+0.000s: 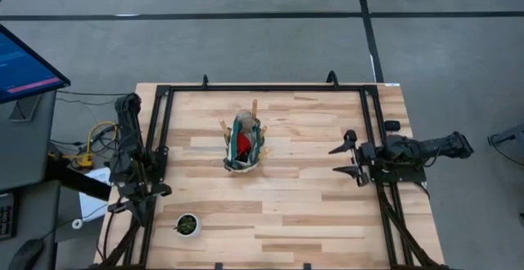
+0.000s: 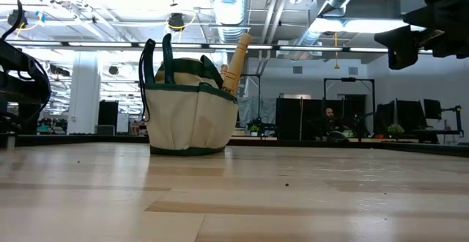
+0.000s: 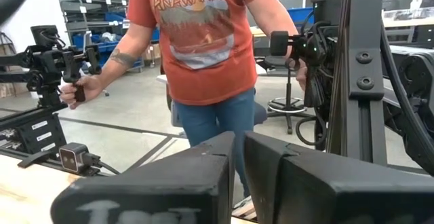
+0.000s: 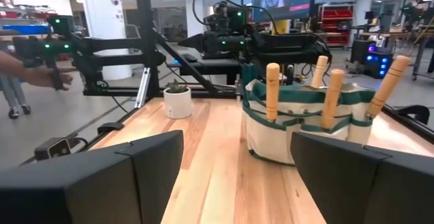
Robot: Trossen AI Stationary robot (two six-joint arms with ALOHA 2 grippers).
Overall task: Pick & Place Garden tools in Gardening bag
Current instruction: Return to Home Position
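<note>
High view: what does it give that the others hide?

A red item (image 1: 243,144) down inside the gardening bag (image 1: 240,167). Neither the low view nor the right wrist view shows it. The right wrist view counts four wooden handles (image 4: 272,88) pointing up around the rim, while the low view shows one clearly, leaning.

How does the bag look?

Pale canvas, dark green trim and straps, oval.

Where is it, lying how?

Straight ahead of the right gripper (image 1: 344,159), well apart, long axis crosswise to its wide-spread fingers.

And the left gripper (image 3: 239,142)?

Fingers almost together, facing a person (image 3: 196,41) in an orange shirt, no bag ahead.
</note>
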